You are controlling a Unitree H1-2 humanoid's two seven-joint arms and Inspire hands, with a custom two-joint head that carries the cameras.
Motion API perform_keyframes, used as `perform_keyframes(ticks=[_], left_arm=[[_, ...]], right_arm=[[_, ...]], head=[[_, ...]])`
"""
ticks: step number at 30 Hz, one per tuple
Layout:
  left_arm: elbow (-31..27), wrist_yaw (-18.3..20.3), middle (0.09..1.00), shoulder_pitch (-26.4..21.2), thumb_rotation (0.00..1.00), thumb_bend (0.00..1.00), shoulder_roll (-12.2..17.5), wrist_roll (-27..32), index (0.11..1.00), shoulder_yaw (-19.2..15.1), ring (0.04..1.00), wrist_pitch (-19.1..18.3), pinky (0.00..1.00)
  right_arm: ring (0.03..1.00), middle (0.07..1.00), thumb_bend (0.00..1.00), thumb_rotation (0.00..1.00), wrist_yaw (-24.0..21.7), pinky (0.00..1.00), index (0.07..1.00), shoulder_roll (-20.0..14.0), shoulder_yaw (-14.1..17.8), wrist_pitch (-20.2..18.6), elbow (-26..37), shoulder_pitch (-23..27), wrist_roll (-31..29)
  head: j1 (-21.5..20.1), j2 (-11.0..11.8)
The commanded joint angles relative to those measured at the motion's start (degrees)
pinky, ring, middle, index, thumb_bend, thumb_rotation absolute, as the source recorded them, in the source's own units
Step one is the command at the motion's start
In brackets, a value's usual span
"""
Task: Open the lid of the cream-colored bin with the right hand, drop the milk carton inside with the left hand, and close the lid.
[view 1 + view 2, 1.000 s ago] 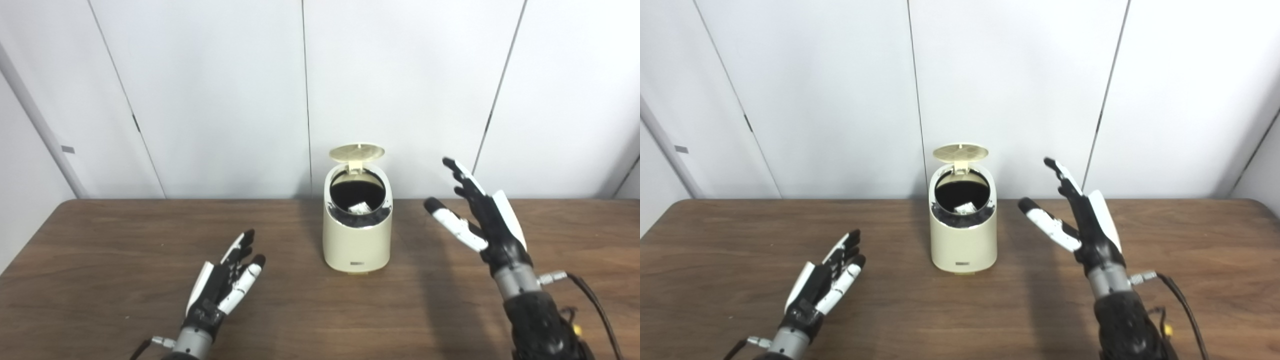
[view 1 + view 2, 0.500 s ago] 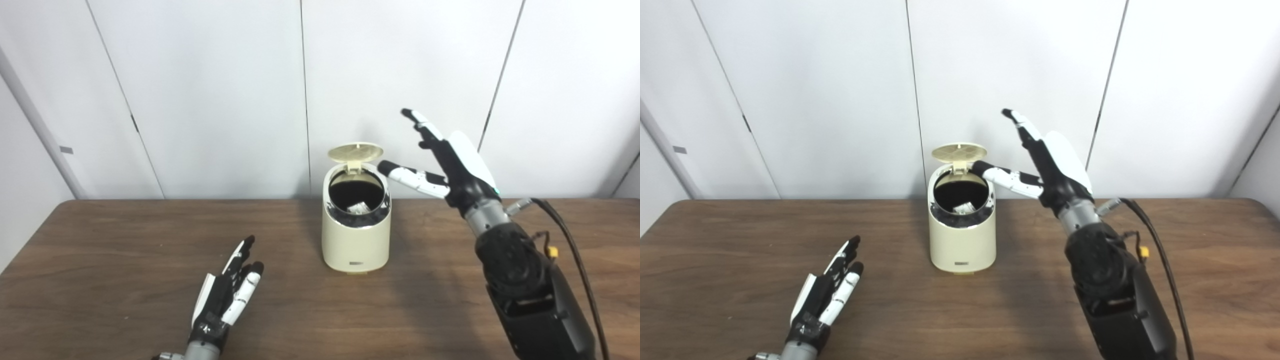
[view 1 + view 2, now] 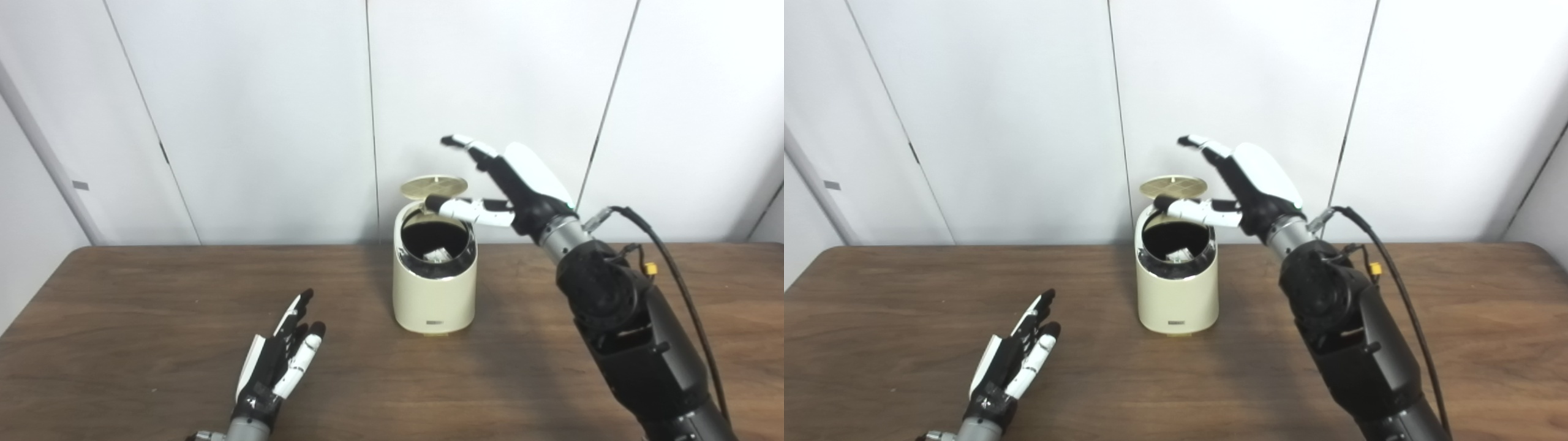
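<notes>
Held palm-in above the dark wood-grain table (image 3: 122, 318) nearest the camera, the robot's black-and-white left hand (image 3: 278, 361) lies empty with its fingers loosely spread, well apart from the bin, apparently parked there because its part of the job looks finished. Farther back, at the middle of the table, stands the cream-coloured, rounded plastic bin (image 3: 435, 294), its mouth uncovered and a small pale object, most likely the milk carton (image 3: 437, 255), visible low inside the dark interior. Beyond and above the opening, the black-and-white right hand (image 3: 514, 190) reaches in from the right on its bulky black arm, holding nothing, fingers extended and wide apart; its thumb lies across the rear rim of the bin just under the hinge, while the other fingers arch over the round cream lid (image 3: 433, 186), which is raised on its hinge at the back. That placement suggests the hand is bracketing the lid in order to press it down, the one step that appears left. Whether any finger actually touches the lid cannot be told. Plain white wall panels (image 3: 245, 110) close off the scene behind.
</notes>
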State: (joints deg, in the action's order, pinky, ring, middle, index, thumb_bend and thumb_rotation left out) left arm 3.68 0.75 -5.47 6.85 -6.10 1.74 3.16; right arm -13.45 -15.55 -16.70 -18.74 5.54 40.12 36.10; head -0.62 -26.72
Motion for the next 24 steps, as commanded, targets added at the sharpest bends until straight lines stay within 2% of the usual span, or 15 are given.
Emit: perform_keyframes(ticks=[1, 5, 12, 16, 21, 24], left_arm=[[2.2, 0.6, 0.99, 2.4, 0.83, 0.49, 0.4, -0.2, 1.0, 0.2, 0.995, -1.8, 0.97], [2.2, 1.0, 0.983, 2.4, 0.87, 0.52, -0.1, 0.9, 1.0, 0.0, 0.987, -2.1, 0.98], [2.6, 0.8, 0.975, 2.2, 0.87, 0.5, -0.4, 0.7, 1.0, 0.5, 0.978, -2.1, 0.95], [2.7, 0.6, 0.972, 2.1, 0.86, 0.5, -0.6, 0.7, 1.0, 0.5, 0.97, -2.1, 0.94], [2.6, 0.0, 0.969, 1.9, 0.86, 0.51, -0.8, -0.2, 1.0, 0.6, 0.986, -2.7, 1.0], [2.8, 0.2, 0.969, 1.7, 0.85, 0.51, -1.1, 0.4, 1.0, 0.5, 0.976, -2.0, 0.98]], right_arm=[[0.869, 0.861, 0.57, 0.77, 0.3, 0.8, 0.844, -1.7, 0.0, 1.9, 1.3, 3.2, 2.2], [0.885, 0.854, 0.57, 0.77, -1.7, 0.84, 0.828, -2.5, -0.7, 0.9, 2.9, 2.8, 4.6], [0.906, 0.861, 0.57, 0.78, -5.2, 0.88, 0.827, -3.5, -1.0, 0.0, 5.7, 2.0, 8.1], [0.911, 0.865, 0.57, 0.76, -6.6, 0.87, 0.826, -3.7, -0.6, -0.4, 6.9, 1.5, 8.9], [0.896, 0.855, 0.57, 0.77, -8.6, 0.85, 0.83, -4.2, -0.7, -1.4, 8.3, 0.9, 11.0], [0.89, 0.85, 0.58, 0.76, -9.4, 0.84, 0.83, -4.4, -0.8, -1.1, 8.6, 0.5, 11.7]], head=[[0.1, -0.1], [-0.1, -0.1], [0.1, -0.1], [-0.2, -0.2], [-0.2, -0.2], [0.0, -0.2]])
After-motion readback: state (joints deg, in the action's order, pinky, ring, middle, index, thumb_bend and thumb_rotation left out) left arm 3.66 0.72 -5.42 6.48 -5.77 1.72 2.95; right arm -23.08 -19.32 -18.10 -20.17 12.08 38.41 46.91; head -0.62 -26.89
